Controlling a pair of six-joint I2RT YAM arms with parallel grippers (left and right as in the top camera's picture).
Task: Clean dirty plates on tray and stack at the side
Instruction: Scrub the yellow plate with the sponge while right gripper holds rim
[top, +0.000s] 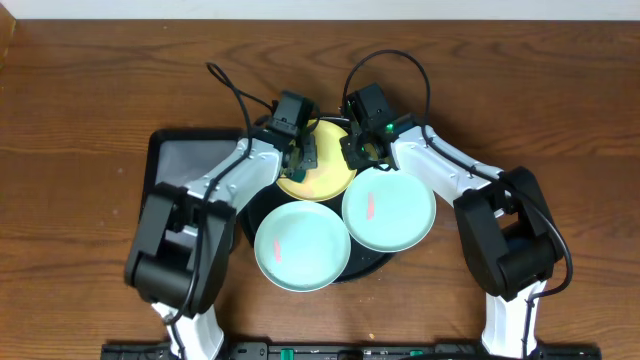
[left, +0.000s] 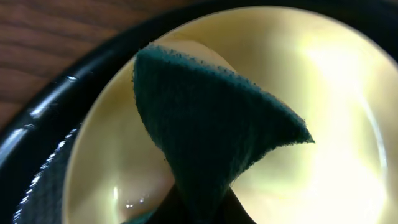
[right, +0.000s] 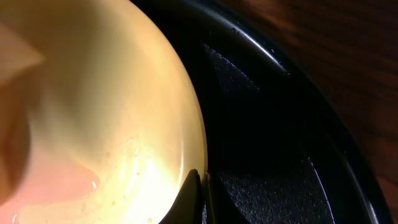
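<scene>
left gripper (top: 298, 152) is pinching a dark green cloth (left: 211, 124), right over the yellow plate (top: 325, 182), upper centre of the overhead frame. right gripper (right: 199, 198) has its fingers pressed together at that plate's right rim; can't tell if it grips it. all on the black tray (right: 267, 143): one mint plate (top: 302, 245) lower centre, second mint plate (top: 389, 208) just right, both smeared red.
</scene>
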